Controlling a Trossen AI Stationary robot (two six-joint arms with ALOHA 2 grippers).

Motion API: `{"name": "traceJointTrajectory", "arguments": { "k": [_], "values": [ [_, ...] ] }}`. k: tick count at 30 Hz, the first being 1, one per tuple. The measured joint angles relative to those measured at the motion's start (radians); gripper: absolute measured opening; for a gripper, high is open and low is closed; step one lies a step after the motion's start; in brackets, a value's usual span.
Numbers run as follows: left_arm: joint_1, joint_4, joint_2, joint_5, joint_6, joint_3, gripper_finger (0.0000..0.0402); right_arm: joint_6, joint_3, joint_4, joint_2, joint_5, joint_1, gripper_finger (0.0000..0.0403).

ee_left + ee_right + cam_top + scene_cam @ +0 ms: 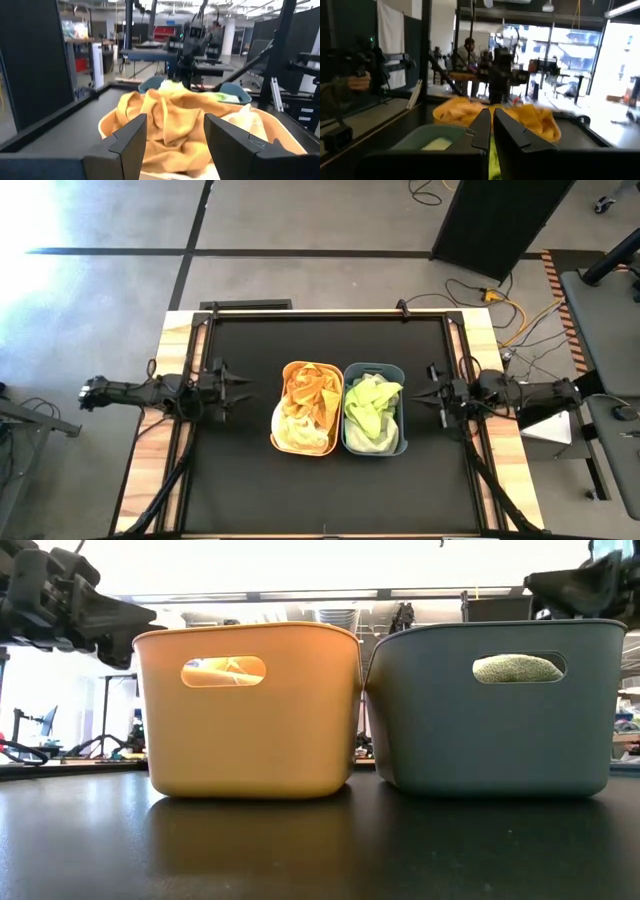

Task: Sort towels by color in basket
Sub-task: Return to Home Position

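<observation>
Hiding towels (518, 668) in low view, bins (250, 740) show slivers; left gripper (175, 125) spread, right gripper (491, 120) pressed together.

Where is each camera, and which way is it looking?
Low: at tabletop height, facing the orange bin and blue bin side-on; arm parts show in the top corners.
High: overhead, looking straight down; both arms show, with left gripper and right gripper.
Left wrist: on the left arm, facing the orange towels past its open fingers.
Right wrist: on the right arm, facing both bins past its shut fingers.
Shared: each wrist view shows the opposite arm.
</observation>
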Motion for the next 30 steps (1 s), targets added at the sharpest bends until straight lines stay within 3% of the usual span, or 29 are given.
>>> {"name": "traceJointTrajectory", "arguments": {
  "k": [4, 21, 30],
  "values": [
    [0.000, -0.079, -0.103, 0.000, 0.038, 0.000, 0.0182, -0.004, -0.042, 0.040, 0.006, 0.042, 0.000, 0.0013],
    [0.001, -0.079, -0.082, -0.008, 0.007, -0.005, 0.0182, 0.103, -0.043, -0.069, 0.076, 0.079, 0.000, 0.0013],
    [0.001, -0.090, -0.078, -0.025, 0.034, -0.001, 0.0182, 0.051, -0.043, -0.091, 0.151, 0.082, 0.000, 0.0013]
  ]
}}
